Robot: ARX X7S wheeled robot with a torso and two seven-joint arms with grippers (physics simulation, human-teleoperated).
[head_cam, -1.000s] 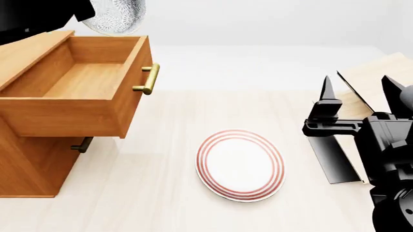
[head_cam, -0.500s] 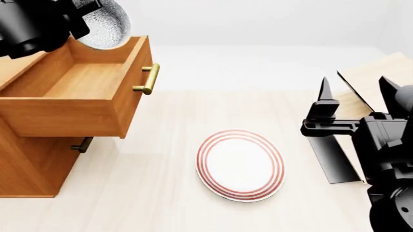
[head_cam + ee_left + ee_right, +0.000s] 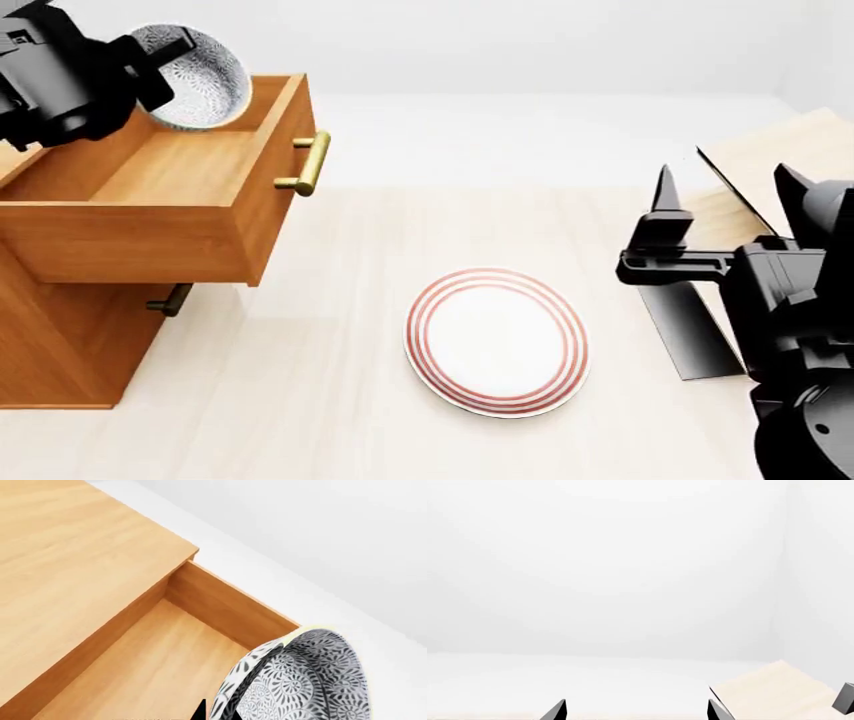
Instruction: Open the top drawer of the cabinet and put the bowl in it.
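— The left gripper (image 3: 140, 70) has come down and in since a moment ago, and the bowl (image 3: 195, 77) now hangs over the far end of the top drawer (image 3: 174, 165), low at its rim!

— Is it clamped?

— Yes, closed on the bowl's edge, bowl tipped on its side. The wrist view shows its patterned wall (image 3: 303, 680) just above the drawer's back corner (image 3: 200, 605).

— And the drawer?

— Pulled well out of the cabinet (image 3: 60, 340), brass handle (image 3: 310, 163) facing the floor's middle. The plate (image 3: 498, 340) lies on the floor beside the cabinet.

— The right gripper (image 3: 727, 215)?

— Fingers spread wide, holding nothing, in front of the shelf rack (image 3: 774, 160).
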